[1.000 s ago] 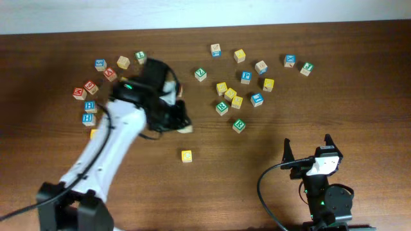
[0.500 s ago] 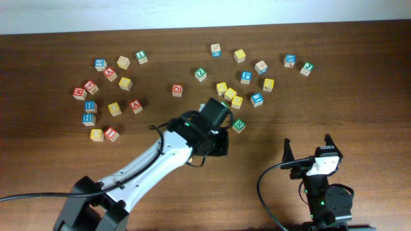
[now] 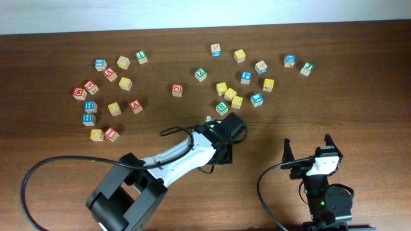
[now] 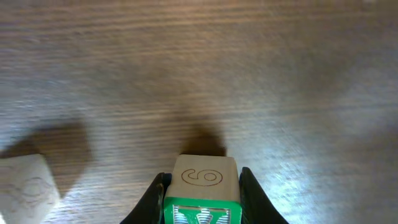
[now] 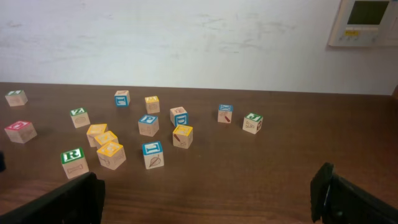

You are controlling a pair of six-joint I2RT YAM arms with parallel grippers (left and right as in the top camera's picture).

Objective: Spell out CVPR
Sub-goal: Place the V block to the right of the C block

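Observation:
My left gripper [image 3: 223, 149] [image 4: 202, 179] is shut on a wooden block [image 4: 205, 186] just above the table, right of centre. The block has a green face with a letter like V or W, and a ring-shaped mark on top. The overhead view hides it under the gripper. A pale block [image 4: 22, 186] lies to its left. A green R block [image 5: 73, 160] sits close by, hidden in the overhead view by the arm. My right gripper [image 3: 307, 149] [image 5: 205, 205] is open and empty at the front right.
Letter blocks lie scattered at the back: a left cluster around a red block [image 3: 135, 106], a lone block [image 3: 176, 90], and a right cluster with a green block [image 3: 221, 108], a green V block [image 3: 200, 74] and a blue block [image 3: 246, 77]. The left arm's cable loops near the front.
My left arm has swung from the back-left cluster toward the centre and front right, carrying the block. The blocks it covered show again. The right arm has not moved.

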